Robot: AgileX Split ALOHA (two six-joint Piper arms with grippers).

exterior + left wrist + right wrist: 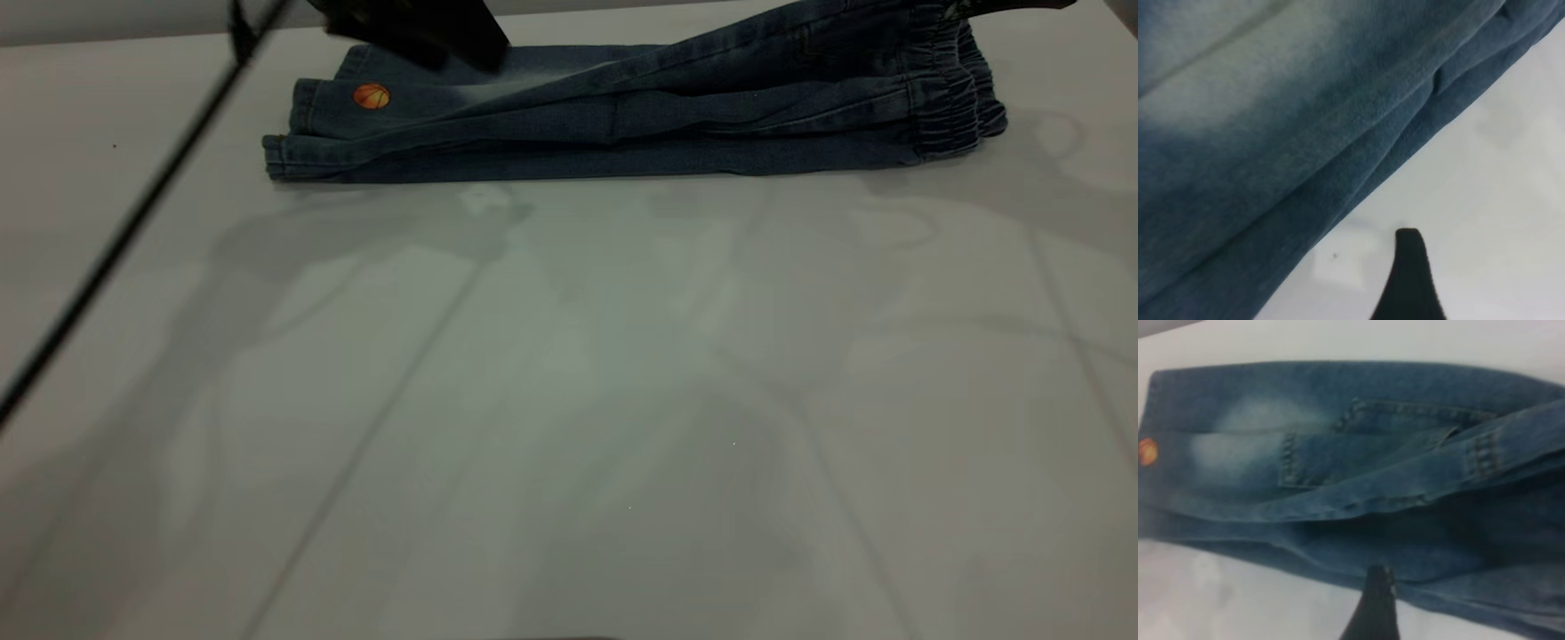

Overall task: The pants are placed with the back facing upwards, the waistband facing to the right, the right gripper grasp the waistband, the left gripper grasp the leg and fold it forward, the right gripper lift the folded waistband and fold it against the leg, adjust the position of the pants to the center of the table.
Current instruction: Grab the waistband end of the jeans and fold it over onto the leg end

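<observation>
A white table (569, 400) fills the exterior view. The pants (622, 124) lie at its far edge, folded lengthwise into a long, narrow strip of blue denim. The waistband (956, 98), gathered and dark, is at the strip's right end and is raised a little off the table. The leg (373, 107) forms the left end, with an orange basketball print (372, 96) near its hem.

The left gripper (418, 31) hovers just above the leg, to the right of the basketball print; its wrist view shows one dark fingertip (1408, 280) over bare table beside the folded denim edge, touching no cloth, and whether its fingers are spread or closed cannot be told.

The right gripper (1013, 4) is at the waistband's upper edge, mostly out of frame; its grip cannot be told. Its wrist view shows a back pocket (1358, 447) and a pale faded patch (1245, 433) on the pants.
</observation>
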